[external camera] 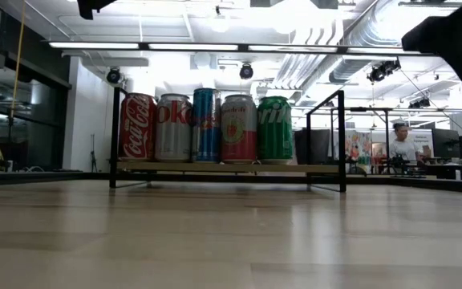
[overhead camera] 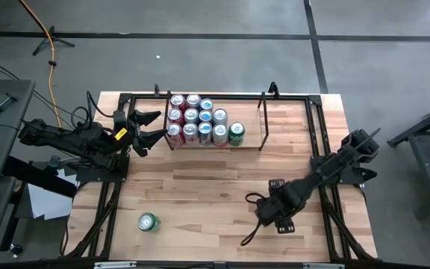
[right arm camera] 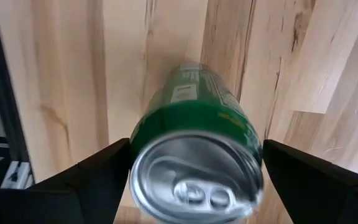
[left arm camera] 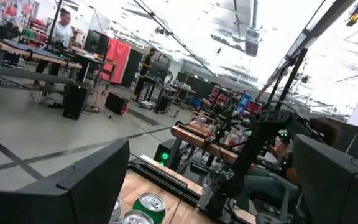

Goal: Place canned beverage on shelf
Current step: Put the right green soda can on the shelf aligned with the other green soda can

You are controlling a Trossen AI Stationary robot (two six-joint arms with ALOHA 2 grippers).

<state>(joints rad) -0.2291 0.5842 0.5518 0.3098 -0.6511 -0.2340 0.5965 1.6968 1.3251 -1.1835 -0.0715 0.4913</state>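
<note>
The shelf [overhead camera: 215, 119] stands at the tabletop's [overhead camera: 200, 187] far edge, cans [overhead camera: 196, 121] packed upright in its left half. One lone can [overhead camera: 148, 222] stands near the front-left corner. Another can [right arm camera: 194, 155] sits between the right gripper's [overhead camera: 263, 213] fingers, front-right.

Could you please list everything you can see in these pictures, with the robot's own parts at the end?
table: one, light wood, black frame round it.
shelf: one, black rods on a wood base, far side of the table.
cans on the shelf: about twelve; red, silver, blue and one green; packed at the shelf's left end.
loose green can: one, upright, near front left corner.
gripped green can: one, between the right tool's fingers.
people: at least three, in the room around the table.
left tool: open, beside the shelf's left end.
right tool: closed on the gripped green can, over the table's front right.
</note>
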